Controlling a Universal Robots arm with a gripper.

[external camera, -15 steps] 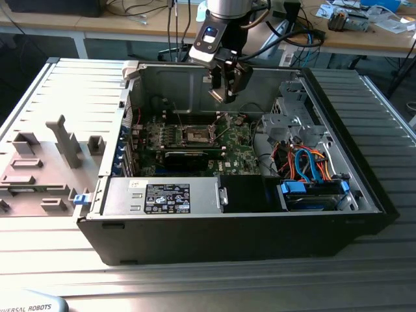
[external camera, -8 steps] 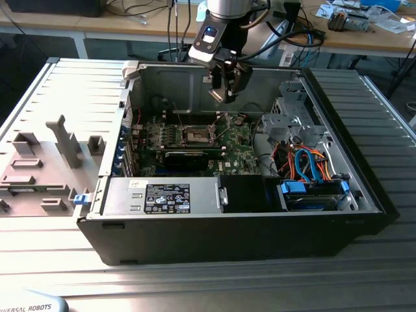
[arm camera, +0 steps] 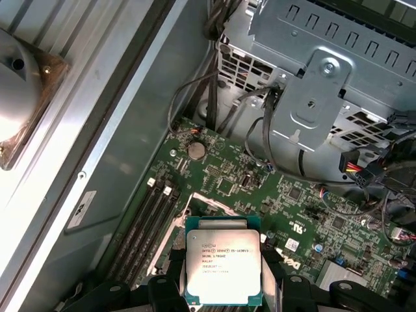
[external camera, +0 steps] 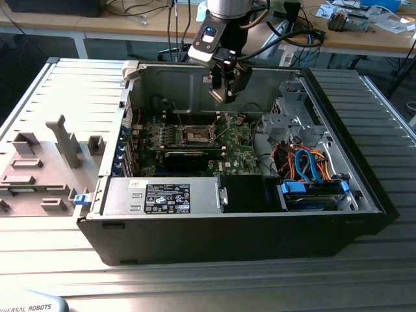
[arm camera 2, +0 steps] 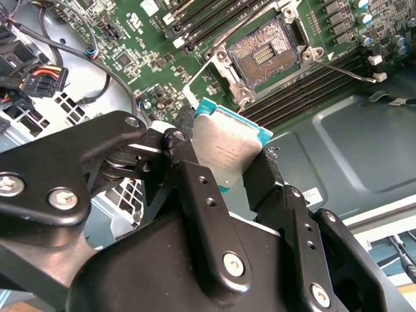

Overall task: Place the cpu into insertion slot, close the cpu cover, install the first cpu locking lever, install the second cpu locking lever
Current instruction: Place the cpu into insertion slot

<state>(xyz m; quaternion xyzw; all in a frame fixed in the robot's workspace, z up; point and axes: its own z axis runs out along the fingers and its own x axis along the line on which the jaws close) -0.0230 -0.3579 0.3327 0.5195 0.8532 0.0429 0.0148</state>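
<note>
Firmly pinched between black fingers (arm camera 2: 195, 188), the flat square silvery-topped cpu (arm camera 2: 224, 153) hangs over the green motherboard (arm camera: 292, 201).

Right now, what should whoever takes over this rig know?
End effector: shut on the cpu, gripped by its edges, with the metal top in sight in both wrist views.
Position: in the air inside the open case, above the motherboard and apart from the socket.
Socket: bare, contacts exposed, no chip in it.
Done: the cpu is in the grasp.
Left: the cpu is not seated, and none of the closing or locking steps shows as done.
</note>
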